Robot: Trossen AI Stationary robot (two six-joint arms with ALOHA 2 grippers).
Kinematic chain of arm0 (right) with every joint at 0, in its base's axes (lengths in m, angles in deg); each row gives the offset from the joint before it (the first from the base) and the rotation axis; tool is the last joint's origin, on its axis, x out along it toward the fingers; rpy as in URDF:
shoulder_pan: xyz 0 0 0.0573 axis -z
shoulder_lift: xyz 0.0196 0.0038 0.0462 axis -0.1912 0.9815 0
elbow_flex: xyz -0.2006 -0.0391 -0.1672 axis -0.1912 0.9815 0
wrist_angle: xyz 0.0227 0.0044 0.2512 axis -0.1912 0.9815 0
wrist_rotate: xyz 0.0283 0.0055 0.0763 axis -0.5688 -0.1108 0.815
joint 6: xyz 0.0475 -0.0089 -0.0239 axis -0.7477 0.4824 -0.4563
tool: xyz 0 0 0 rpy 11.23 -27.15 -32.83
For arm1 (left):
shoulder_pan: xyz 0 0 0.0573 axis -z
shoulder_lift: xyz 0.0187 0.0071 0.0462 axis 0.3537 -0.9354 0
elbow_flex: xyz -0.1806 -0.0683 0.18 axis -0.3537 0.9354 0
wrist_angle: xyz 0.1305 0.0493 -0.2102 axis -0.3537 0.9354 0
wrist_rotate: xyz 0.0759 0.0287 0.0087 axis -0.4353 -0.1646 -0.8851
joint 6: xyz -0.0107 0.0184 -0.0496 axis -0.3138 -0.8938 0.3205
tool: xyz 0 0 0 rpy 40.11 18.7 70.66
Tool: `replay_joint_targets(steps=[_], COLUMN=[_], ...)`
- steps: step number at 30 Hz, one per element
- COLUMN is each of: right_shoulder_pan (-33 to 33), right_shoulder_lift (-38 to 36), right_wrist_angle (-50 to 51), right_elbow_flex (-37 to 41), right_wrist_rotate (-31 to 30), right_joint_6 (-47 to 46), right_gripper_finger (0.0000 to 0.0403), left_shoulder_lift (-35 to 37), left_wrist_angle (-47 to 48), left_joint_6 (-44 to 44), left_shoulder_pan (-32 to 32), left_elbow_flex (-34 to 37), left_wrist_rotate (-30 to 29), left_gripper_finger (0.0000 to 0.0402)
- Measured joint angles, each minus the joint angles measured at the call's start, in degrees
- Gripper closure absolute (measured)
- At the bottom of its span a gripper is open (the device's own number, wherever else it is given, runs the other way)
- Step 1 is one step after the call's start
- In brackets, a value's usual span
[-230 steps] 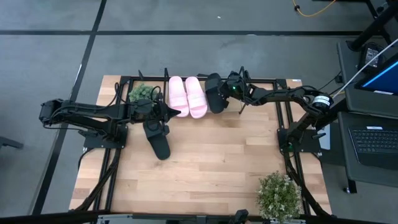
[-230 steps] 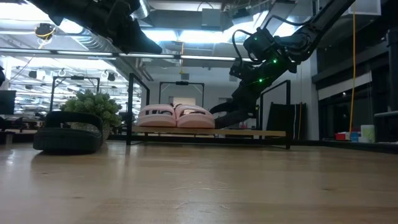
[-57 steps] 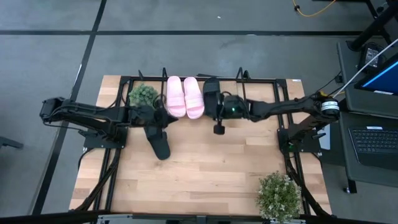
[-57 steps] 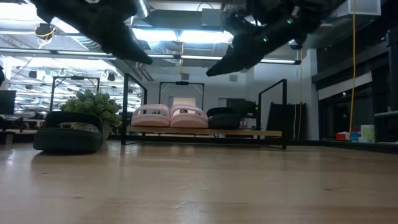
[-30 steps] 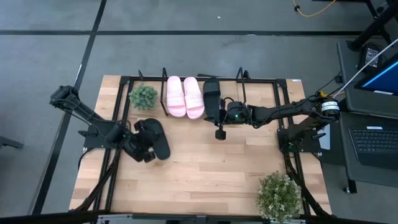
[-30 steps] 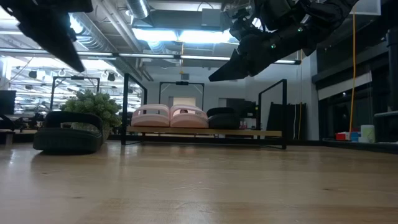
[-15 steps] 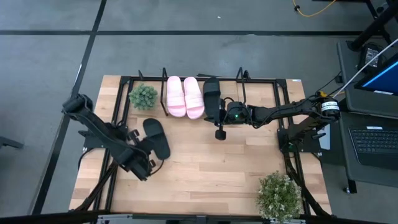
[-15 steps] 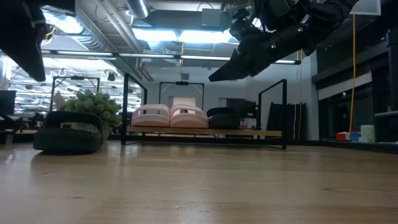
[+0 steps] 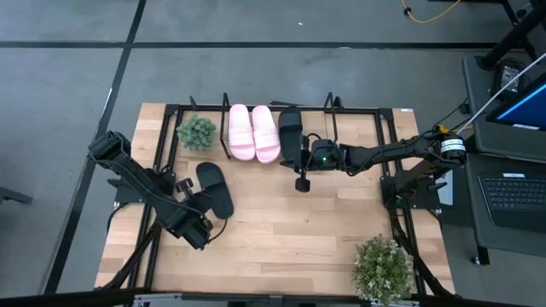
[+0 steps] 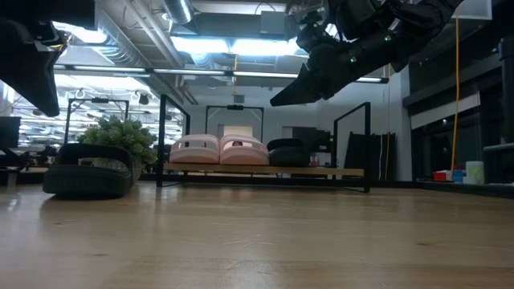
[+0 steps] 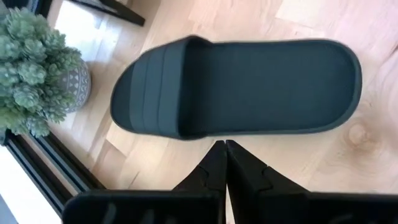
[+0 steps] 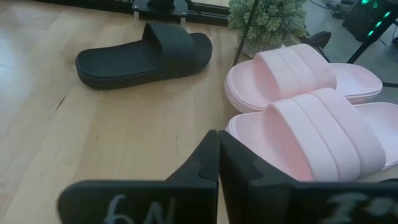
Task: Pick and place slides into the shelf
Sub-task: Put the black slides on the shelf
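One black slide (image 9: 215,188) loose on table (image 9: 281,230); other three on shelf (image 9: 358,111).
Pink pair (image 9: 253,132) and 2nd black slide (image 9: 290,132) side by side on shelf. Left hand (image 9: 198,232) closed, empty, near loose slide; right hand (image 9: 300,181) closed, empty, just off shelf.

Lighting: even, bright overhead on the tabletop (image 9: 281,222); soft shadows. Low view: ceiling lights (image 10: 225,44) glare at 12 o'clock, arms silhouetted, near wood blurred. Wrist views sharp.
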Motion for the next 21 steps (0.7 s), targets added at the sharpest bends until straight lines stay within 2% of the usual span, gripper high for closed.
replay_joint_targets(steps=[6, 15, 21], right_shoulder_pan=[0.0, 0.0, 0.0], right_shoulder_lift=[0.0, 0.0, 0.0], right_wrist_angle=[0.0, 0.3, 0.4], right_elbow_flex=[0.0, 0.0, 0.0], right_wrist_rotate=[1.9, 3.1, 3.0], right_joint_6=[-0.1, -0.2, 0.0], right_gripper_finger=[0.0397, 0.0397, 0.0397], left_shoulder_lift=[0.0, 0.0, -0.2], left_wrist_angle=[-1.1, -1.1, -1.1], left_joint_6=[-0.8, -1.4, -4.5], left_shoulder_pan=[0.0, 0.0, 0.0], left_elbow_flex=[0.0, 0.0, 0.0], left_wrist_rotate=[-0.5, -2.1, -4.2], left_gripper_finger=[0.0393, 0.0307, 0.0285])
